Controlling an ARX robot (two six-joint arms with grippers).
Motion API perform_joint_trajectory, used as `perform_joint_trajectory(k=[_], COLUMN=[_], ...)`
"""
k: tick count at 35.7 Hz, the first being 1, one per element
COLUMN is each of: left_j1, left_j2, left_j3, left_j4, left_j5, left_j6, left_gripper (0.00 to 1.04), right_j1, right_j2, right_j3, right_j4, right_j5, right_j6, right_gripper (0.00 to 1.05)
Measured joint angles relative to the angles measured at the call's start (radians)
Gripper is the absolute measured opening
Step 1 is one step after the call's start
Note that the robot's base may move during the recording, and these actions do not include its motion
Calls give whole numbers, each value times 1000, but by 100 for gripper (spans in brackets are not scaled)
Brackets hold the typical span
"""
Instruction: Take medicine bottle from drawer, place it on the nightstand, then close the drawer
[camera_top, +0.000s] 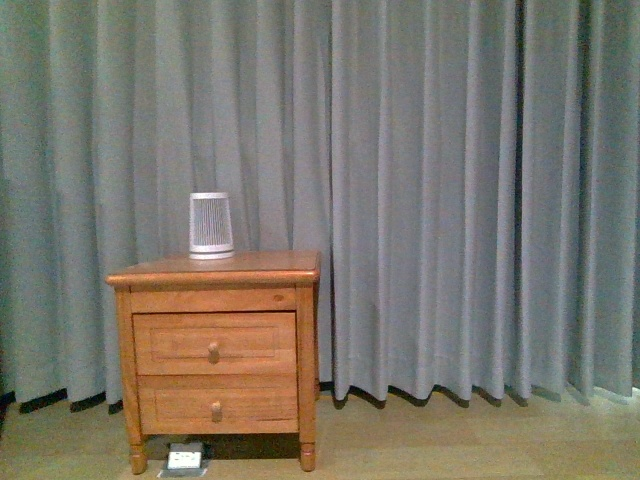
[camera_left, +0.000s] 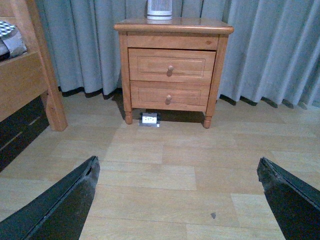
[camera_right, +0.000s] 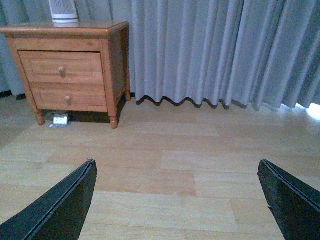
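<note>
Nightstand (camera_top: 215, 272): stood against the grey curtain (camera_top: 450, 200), on short feet on the wood floor (camera_top: 480, 440).
Drawer (camera_top: 170, 343): the upper one, fully shut, with its round knob (camera_top: 213, 351) at the middle; the lower drawer (camera_top: 170, 405) was shut too.
Medicine bottle: could not be seen in any view; none of the drawer's inside showed.
Striped canister (camera_top: 211, 223): upright on the nightstand's top, toward the back.
Small white box (camera_top: 186, 459): on the floor beneath the nightstand, near a front foot.
Bed frame (camera_left: 30, 75): wooden, off to one side of the nightstand, apart from it.
Left gripper (camera_left: 177, 165): jaws spread wide, holding nothing; well back from the nightstand, with only floor between.
Right gripper (camera_right: 176, 165): also wide apart and empty; well apart from the nightstand, facing mostly curtain.
</note>
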Motion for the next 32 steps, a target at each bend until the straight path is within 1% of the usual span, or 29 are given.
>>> perform_joint_trajectory(k=[32], left_j1=[0], left_j2=[0], left_j3=[0], left_j4=[0], left_j5=[0], left_j6=[0], left_gripper=[98], right_j1=[0], right_j2=[0], right_j3=[0], right_j4=[0], right_j5=[0], right_j6=[0], right_gripper=[98])
